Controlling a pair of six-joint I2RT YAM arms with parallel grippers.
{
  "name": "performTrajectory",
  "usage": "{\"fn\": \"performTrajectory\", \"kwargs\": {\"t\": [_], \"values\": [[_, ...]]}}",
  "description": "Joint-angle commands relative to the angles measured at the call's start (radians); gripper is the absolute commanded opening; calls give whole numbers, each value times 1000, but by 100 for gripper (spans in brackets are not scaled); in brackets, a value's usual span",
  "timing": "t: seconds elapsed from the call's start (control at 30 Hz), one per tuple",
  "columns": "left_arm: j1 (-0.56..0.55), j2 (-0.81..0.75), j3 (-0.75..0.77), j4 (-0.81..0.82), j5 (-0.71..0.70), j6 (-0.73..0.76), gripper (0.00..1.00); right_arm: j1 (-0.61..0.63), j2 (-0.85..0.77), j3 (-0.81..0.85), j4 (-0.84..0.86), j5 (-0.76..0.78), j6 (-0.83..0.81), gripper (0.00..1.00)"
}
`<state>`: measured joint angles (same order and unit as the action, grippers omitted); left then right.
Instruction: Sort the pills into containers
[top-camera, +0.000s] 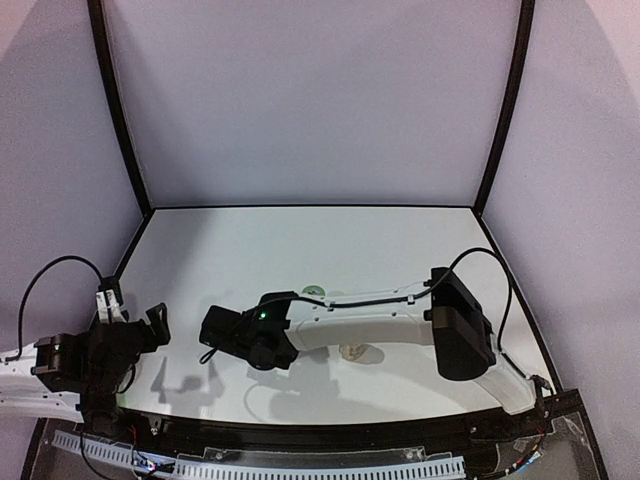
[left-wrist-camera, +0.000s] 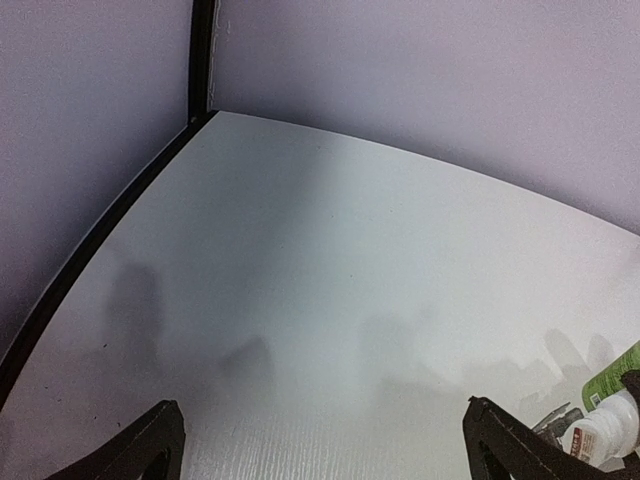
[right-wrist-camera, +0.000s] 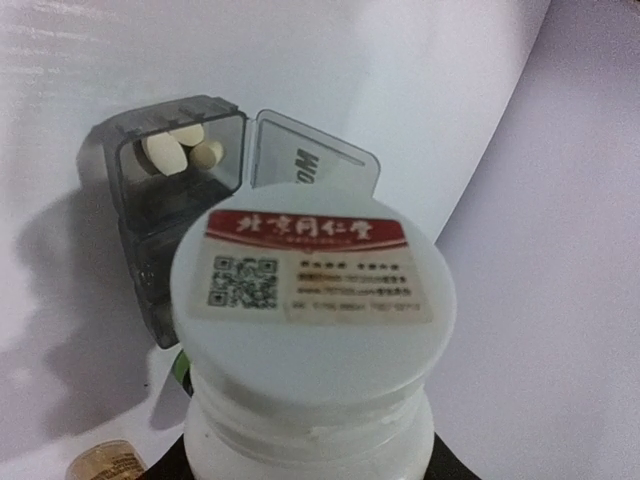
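Note:
In the right wrist view, a white bottle (right-wrist-camera: 310, 300) with a white cap and a red-banded QR sticker fills the foreground. My right gripper (right-wrist-camera: 310, 445) is shut on its body. Just beyond the cap lies the grey pill box (right-wrist-camera: 150, 230). Its far compartment stands open with its clear lid (right-wrist-camera: 315, 165) flipped back, and cream pills (right-wrist-camera: 180, 150) lie inside. From above, the right arm reaches left across the table, and its gripper (top-camera: 222, 338) hides the box. My left gripper (left-wrist-camera: 325, 445) is open and empty over bare table at the left (top-camera: 133, 312).
A tan-capped bottle (right-wrist-camera: 105, 462) sits near the box, seen from above under the right forearm (top-camera: 352, 351). A green item (top-camera: 313, 290) peeks out behind that arm. The left wrist view catches a white bottle (left-wrist-camera: 603, 432) beside a green label (left-wrist-camera: 612, 375). A black frame edges the table (left-wrist-camera: 90, 250).

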<state>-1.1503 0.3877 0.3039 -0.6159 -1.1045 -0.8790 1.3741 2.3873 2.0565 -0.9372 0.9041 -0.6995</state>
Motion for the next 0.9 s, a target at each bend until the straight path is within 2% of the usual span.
{"fn": "performTrajectory", "kwargs": {"t": [0.0,0.23,0.37,0.5,0.7,0.87], "values": [[0,-200,36,-81,5,25,99,-12,-112,-16,-3,-131,183,0],[0,-237,94,-71,86,83,99,-42,-326,-243,221,-289,369,0],[0,-219,154,-51,131,102,99,-56,-470,-438,428,-359,461,0],[-1,-170,214,38,212,160,99,-65,-652,-630,685,-449,547,0],[0,11,316,256,431,233,99,-66,-892,-902,1064,-632,629,0],[0,213,444,406,643,244,99,-66,-992,-1014,1191,-742,642,0]]}}
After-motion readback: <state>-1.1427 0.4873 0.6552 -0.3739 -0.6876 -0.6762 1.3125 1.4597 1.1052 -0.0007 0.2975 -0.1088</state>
